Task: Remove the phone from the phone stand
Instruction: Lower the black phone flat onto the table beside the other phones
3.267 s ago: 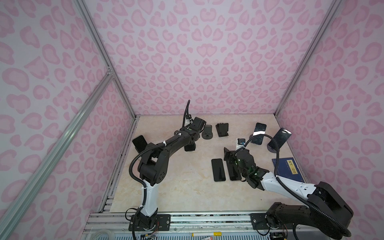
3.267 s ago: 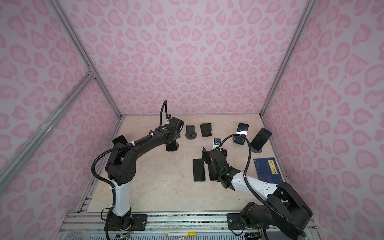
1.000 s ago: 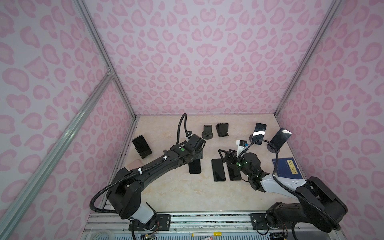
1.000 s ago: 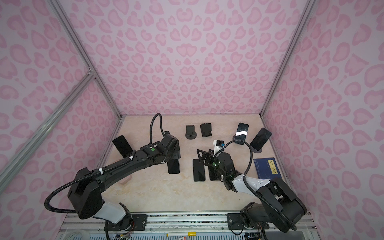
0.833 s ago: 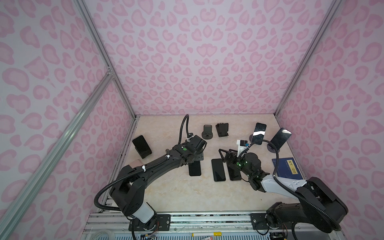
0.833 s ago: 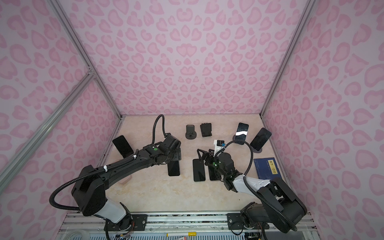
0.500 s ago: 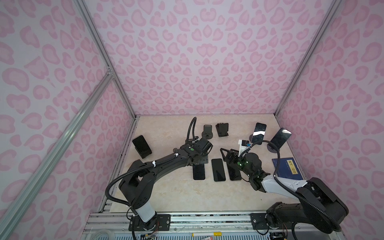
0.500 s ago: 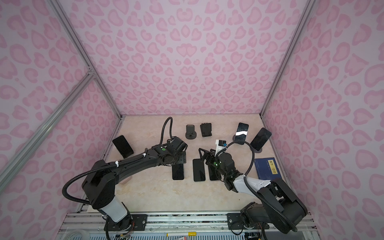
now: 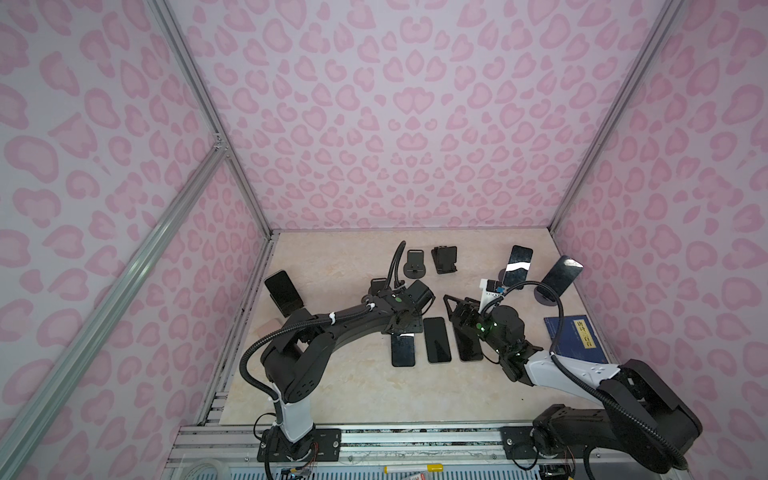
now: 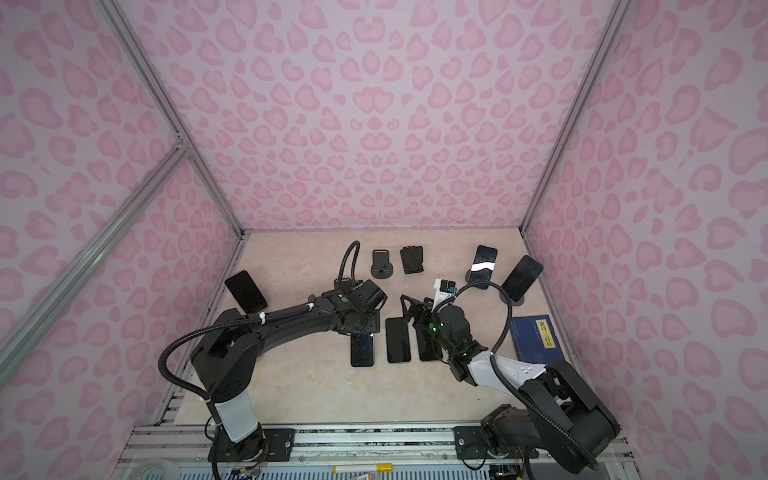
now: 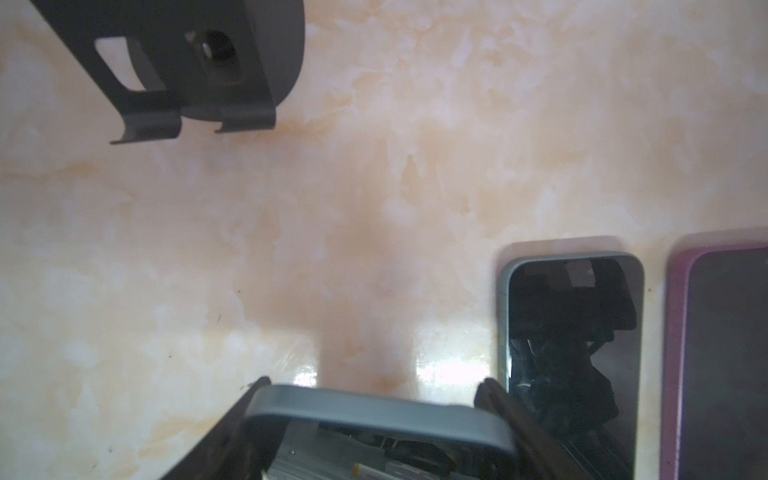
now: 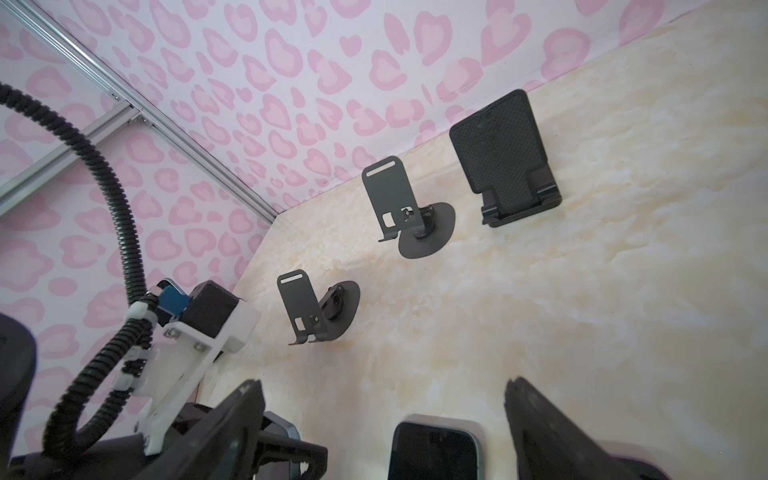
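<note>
Pink heart-print walls (image 9: 395,124) box in a beige marbled tabletop (image 9: 353,386). My left arm (image 9: 332,328) reaches across to the middle, and my right arm (image 9: 561,370) comes in low from the near right corner. A blue book (image 9: 575,336) lies flat by the right wall.

The left gripper (image 9: 401,331) is pinched on the far end of the grey-edged phone (image 9: 402,352). In the left wrist view its fingers (image 11: 224,436) press the two long sides. That phone is off every stand, dark face up. Its long axis runs from the back wall toward me, free end nearest me, low at the table. I cannot tell whether it rests there. It lies parallel to a second phone (image 9: 437,340) and a pink-cased phone (image 9: 471,353), just to their left in both top views.

The right gripper (image 12: 382,386) hangs spread wide over the pink-cased phone.

Three phones lean on stands: a dark phone (image 9: 283,291) by the left wall, a glare-streaked phone (image 9: 518,264) and a tilted phone (image 9: 562,274) at the back right. Three stands are empty: the nearest round-based stand (image 12: 309,307), a farther round-based stand (image 12: 405,208) and a ribbed folding stand (image 12: 507,162).
</note>
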Tool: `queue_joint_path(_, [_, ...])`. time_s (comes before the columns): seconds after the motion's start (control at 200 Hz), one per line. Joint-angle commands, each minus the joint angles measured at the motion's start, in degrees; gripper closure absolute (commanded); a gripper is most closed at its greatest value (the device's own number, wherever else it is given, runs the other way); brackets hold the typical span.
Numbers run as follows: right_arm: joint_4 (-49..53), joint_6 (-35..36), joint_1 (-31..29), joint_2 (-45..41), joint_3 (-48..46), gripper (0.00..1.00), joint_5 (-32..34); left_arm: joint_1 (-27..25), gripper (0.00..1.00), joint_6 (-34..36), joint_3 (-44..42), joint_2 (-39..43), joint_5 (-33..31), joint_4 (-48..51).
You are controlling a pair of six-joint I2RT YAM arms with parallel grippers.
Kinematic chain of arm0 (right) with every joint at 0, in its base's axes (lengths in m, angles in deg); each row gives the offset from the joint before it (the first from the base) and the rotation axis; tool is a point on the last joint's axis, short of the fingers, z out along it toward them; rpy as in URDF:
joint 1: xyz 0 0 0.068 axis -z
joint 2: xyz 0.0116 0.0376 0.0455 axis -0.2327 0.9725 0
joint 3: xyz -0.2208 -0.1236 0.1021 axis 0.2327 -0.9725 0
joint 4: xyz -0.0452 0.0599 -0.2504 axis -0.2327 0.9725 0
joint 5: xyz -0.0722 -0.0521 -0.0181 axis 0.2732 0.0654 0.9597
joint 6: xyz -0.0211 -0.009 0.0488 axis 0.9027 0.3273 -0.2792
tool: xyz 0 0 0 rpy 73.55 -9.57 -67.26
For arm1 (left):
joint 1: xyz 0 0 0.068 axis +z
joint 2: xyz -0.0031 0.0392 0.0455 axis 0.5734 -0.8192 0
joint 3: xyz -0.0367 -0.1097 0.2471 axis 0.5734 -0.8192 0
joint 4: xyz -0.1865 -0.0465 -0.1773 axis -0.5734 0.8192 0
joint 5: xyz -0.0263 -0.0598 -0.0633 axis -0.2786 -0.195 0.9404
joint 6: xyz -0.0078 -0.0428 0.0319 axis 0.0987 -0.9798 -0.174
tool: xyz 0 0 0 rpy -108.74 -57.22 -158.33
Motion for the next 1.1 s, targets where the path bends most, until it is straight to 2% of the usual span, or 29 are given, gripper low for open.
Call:
queue_joint_path(0.0, [-0.2, 0.4, 0.0, -0.2, -0.3, 0.07, 1.0, 0.0, 0.42, -0.7, 1.2, -1.3, 0.1, 0.7])
queue_joint_path(0.52, [1.9, 1.7, 0.0, -3.1, -0.7, 0.07, 2.8, 0.0, 0.41, 0.8, 3.7, -6.0, -0.4, 2.1])
queue_joint_path(1.095, [2.8, 2.0, 0.0, -4.9, -1.3, 0.07, 4.7, 0.1, 0.36, 0.5, 3.8, -7.7, -0.4, 1.4])
